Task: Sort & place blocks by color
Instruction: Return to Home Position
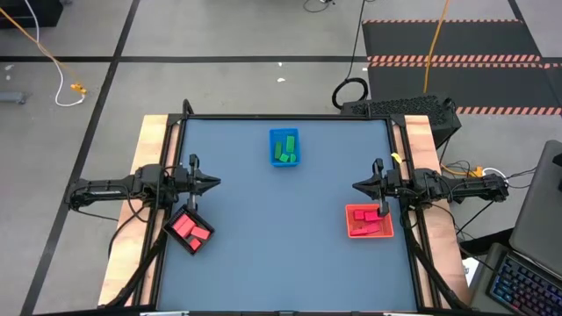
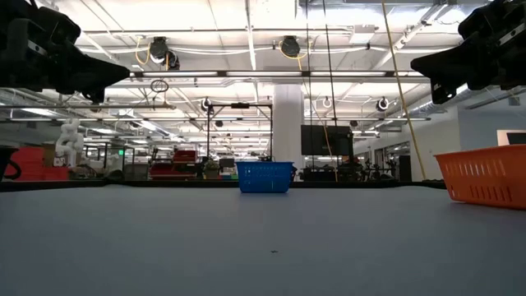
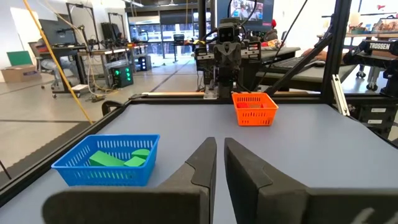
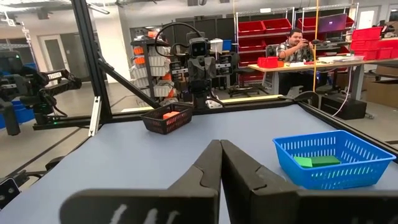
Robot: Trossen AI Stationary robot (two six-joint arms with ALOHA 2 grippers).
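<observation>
High view: green blocks (image 1: 284, 147) lie in the blue tray (image 1: 273, 159); pink blocks (image 1: 191, 231) in the black tray (image 1: 173, 219); red blocks (image 1: 369, 220) in the orange-red tray (image 1: 349, 230). The table (image 1: 281, 237) centre is bare. Wrist views: left gripper (image 3: 219, 155) and right gripper (image 4: 221, 154) hover at opposite table edges, fingers closed, empty.

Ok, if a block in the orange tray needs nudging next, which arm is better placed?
Right. The right gripper hangs just beside the orange tray at the right side of the table; the left gripper is across from it, by the black tray.
</observation>
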